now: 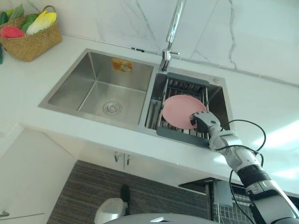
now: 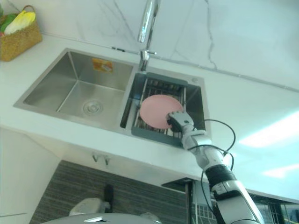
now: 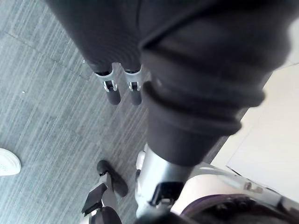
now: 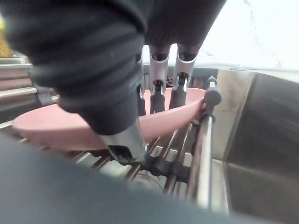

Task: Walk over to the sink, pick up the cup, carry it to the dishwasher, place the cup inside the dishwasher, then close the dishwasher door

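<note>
Right hand (image 1: 203, 122) sits at the near right edge of a pink dish (image 1: 180, 109), with the arm coming up to it from the lower right. Seen from the wrist, its fingers (image 4: 158, 77) pass over the rim and their dark tips dip inside the dish, while the thumb lies against the outside of the near wall, so the rim is pinched between them.

No cup shows; the dish is shallow and round. It rests tilted on a dark-framed wire rack (image 1: 180, 134) that spans the right basin of the sink (image 1: 100, 65), its far edge higher than the one the hand holds. The left basin holds nothing but its drain, and an orange sticker is on its back wall. A tap (image 1: 174, 28) rises behind the divide between the two basins.

White counter (image 1: 261, 102) surrounds the sink. A basket (image 1: 32, 44) of vegetables stands on it at the far left, well apart from the hand.

Left hand (image 3: 112, 88) hangs low over a grey floor (image 3: 46, 116), fingers straight and holding nothing. A person's white shoe (image 3: 7, 163) is on that floor.
</note>
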